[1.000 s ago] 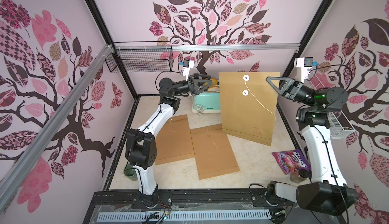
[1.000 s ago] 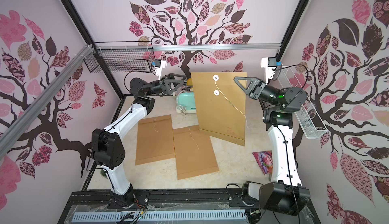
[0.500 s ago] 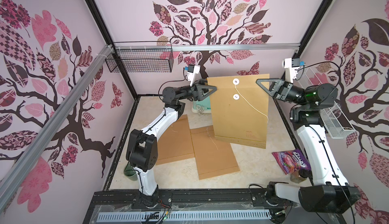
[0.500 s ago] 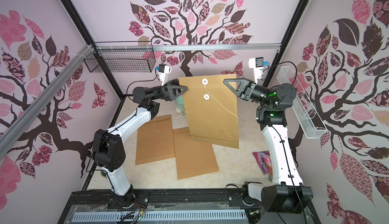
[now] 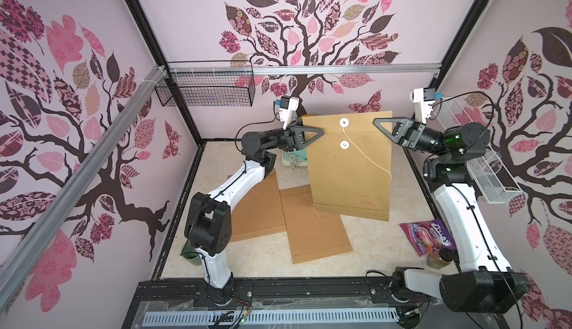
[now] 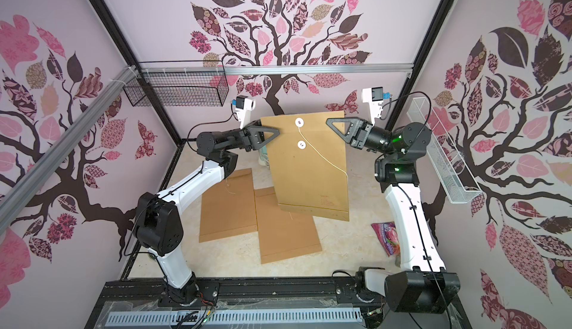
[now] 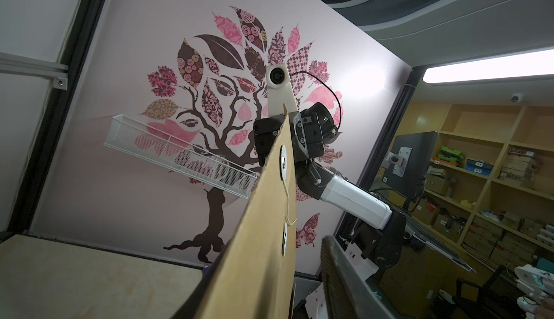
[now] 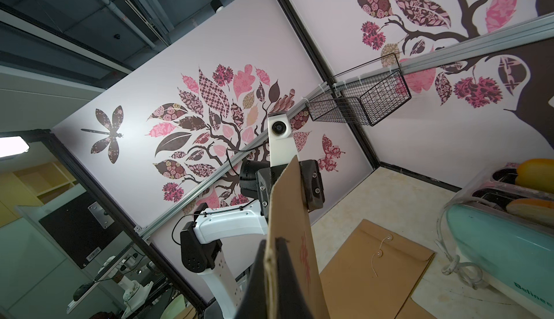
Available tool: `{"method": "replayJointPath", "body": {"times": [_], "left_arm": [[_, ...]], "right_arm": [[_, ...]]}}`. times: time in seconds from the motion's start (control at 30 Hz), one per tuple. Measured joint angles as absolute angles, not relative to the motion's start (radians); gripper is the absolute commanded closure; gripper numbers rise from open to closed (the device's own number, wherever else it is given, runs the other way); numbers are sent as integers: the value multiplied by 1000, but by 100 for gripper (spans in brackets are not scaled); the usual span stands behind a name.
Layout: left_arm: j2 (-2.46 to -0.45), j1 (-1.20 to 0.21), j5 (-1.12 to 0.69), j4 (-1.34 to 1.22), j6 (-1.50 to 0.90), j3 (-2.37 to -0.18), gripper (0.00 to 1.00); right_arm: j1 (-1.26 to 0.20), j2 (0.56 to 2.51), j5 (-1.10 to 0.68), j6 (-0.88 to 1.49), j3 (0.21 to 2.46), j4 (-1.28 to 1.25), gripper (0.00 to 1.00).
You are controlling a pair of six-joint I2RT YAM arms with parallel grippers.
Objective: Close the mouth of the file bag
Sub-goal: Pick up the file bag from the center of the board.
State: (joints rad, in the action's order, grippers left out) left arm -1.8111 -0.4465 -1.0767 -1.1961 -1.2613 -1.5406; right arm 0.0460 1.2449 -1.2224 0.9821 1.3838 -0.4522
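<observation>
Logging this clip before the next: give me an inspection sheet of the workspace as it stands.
Surface: beige tabletop, no spills seen.
Job's things: file bag held upright in the air, string hanging loose from its upper disc, not wound on the lower disc; two spare file bags lie flat.
Clutter: mint toaster, purple snack packet.
Grippers: right gripper shut on the bag's top corner; left gripper astride the opposite edge, not yet closed.
Cables: toaster cord coiled on the table; black camera cable at each wrist.
Surroundings: tree-decal walls, black wire basket, white mesh basket.
</observation>
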Motion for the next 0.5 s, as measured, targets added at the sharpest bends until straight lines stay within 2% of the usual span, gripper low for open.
{"method": "replayJointPath", "body": {"times": [0.07,0.17,0.23,0.3,0.5], "left_arm": [[-1811,-454,-1079,-1196,-1262,-1541,69],[-1811,-453,-1074,-1196,-1261,-1535,65],[-1811,-453,-1069,-1197,-1262,-1525,67],[-1811,-453,-1065,-1198,-1264,-1509,79],[-1811,-450,-1055,-1204,-1280,-1482,79]], "right_arm": [[45,1242,-1221,980,1378,-452,100],[44,1232,-1215,962,1367,-443,100],[43,1227,-1214,952,1362,-433,100],[43,1226,-1214,934,1362,-410,100],[42,1224,-1214,890,1362,-342,100]]}}
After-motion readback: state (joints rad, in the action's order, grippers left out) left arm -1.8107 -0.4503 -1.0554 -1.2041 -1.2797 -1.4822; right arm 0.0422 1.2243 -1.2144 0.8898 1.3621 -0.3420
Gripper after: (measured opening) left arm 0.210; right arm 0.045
